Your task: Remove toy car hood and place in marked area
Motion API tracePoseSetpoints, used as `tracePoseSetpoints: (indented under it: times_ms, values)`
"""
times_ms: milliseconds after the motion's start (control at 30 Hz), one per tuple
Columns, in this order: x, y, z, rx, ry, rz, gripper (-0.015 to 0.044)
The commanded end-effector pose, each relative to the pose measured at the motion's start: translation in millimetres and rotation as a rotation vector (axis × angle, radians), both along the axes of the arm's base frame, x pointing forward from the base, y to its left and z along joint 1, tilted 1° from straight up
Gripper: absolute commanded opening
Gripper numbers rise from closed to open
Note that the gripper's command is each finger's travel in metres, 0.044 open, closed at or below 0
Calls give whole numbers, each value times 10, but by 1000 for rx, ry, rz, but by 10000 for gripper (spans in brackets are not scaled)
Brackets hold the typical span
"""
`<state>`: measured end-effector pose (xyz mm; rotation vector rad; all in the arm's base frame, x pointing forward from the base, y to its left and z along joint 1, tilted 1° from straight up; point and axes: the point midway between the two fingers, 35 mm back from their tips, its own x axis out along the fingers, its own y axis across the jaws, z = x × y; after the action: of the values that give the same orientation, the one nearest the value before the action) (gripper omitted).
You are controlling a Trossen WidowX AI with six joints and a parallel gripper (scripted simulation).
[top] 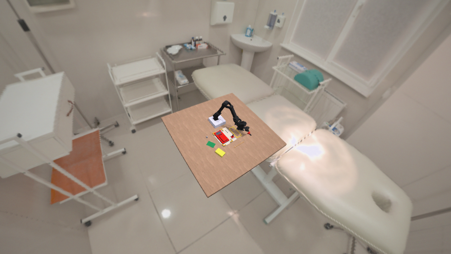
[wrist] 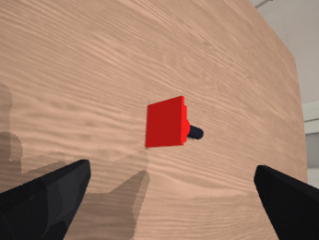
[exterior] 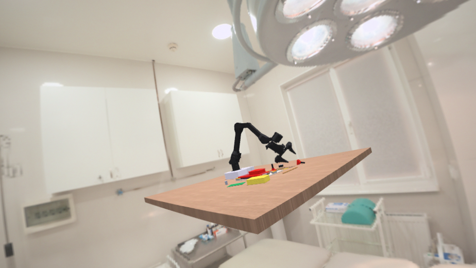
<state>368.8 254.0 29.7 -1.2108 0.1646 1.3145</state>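
The toy car is a flat red body on a pale base, lying mid-surface, its hood too small to make out. The tool hangs wide open, gripping nothing, above one small red piece. One yellow block and one green tile lie nearer.

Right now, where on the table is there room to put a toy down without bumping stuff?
The wide bare wood stretch in front of the yellow block, toward the table's near corner. It is crowded around the red toy car, marked area and gripper.
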Motion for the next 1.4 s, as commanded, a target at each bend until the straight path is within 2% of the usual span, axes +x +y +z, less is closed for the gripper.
tracePoseSetpoints:
  times_ms: [0, 300, 633, 1367]
  values:
    - [206, -482, 24, -32, 175, -272, 440]
    - [255, -1859, 180, -93, 589, -1020, 440]
    - [-305, -3097, 569, -141, 889, -1758, 440]
    - [-313, -3125, 445, -142, 893, -1770, 440]
